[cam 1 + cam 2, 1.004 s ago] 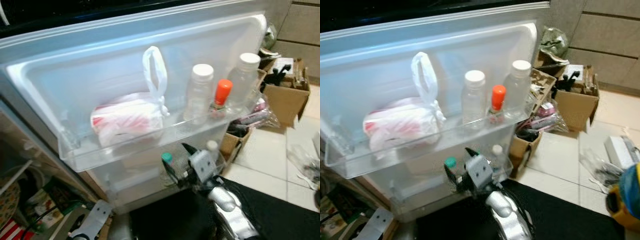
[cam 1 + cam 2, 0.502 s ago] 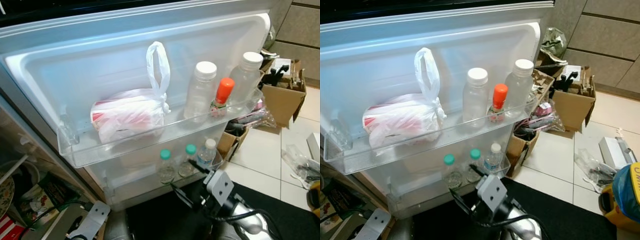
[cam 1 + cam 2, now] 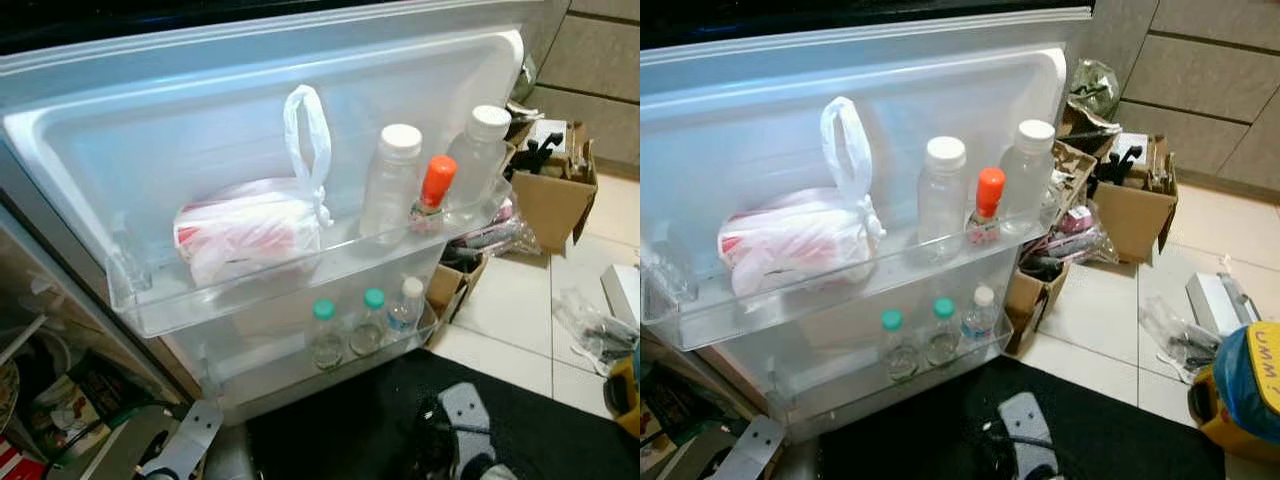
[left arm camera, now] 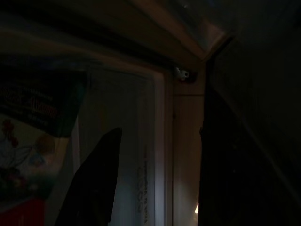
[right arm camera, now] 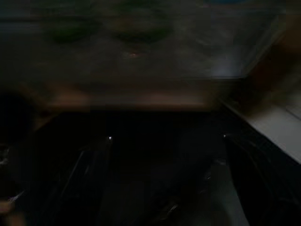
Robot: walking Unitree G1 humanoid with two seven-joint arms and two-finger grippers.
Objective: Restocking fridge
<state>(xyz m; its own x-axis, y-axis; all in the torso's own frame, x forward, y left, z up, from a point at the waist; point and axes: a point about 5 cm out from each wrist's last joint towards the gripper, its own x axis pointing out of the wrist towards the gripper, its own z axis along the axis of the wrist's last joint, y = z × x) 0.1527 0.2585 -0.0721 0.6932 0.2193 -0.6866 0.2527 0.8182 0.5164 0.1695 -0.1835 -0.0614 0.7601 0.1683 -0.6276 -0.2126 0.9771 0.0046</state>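
The fridge door (image 3: pixel 200 130) stands open. Its upper shelf (image 3: pixel 300 275) holds a knotted plastic bag (image 3: pixel 250 228) with a red and white pack, two clear white-capped bottles (image 3: pixel 390 180) (image 3: pixel 476 160) and a small orange-capped bottle (image 3: pixel 432 193). On the lower shelf (image 3: pixel 300 365) stand three small bottles, two green-capped (image 3: pixel 325 335) (image 3: pixel 368 322) and one white-capped (image 3: pixel 404 305). My right arm (image 3: pixel 458 425) is low over the black mat, apart from the shelf. In the dark right wrist view the right gripper (image 5: pixel 164 155) is open and holds nothing. My left gripper (image 4: pixel 160 132) hangs open by the fridge frame.
Cardboard boxes (image 3: pixel 555 195) with clutter stand to the right of the door. Plastic bags (image 3: pixel 595 325) lie on the tile floor, and a yellow and blue object (image 3: pixel 1240 390) sits at the far right. A black mat (image 3: pixel 1120 430) lies below the door. Packages (image 3: pixel 60 410) crowd the lower left.
A second ago my right gripper was at the lower shelf beside a green-capped bottle. It has since drawn back and down, leaving three bottles standing there. The left arm stayed put.
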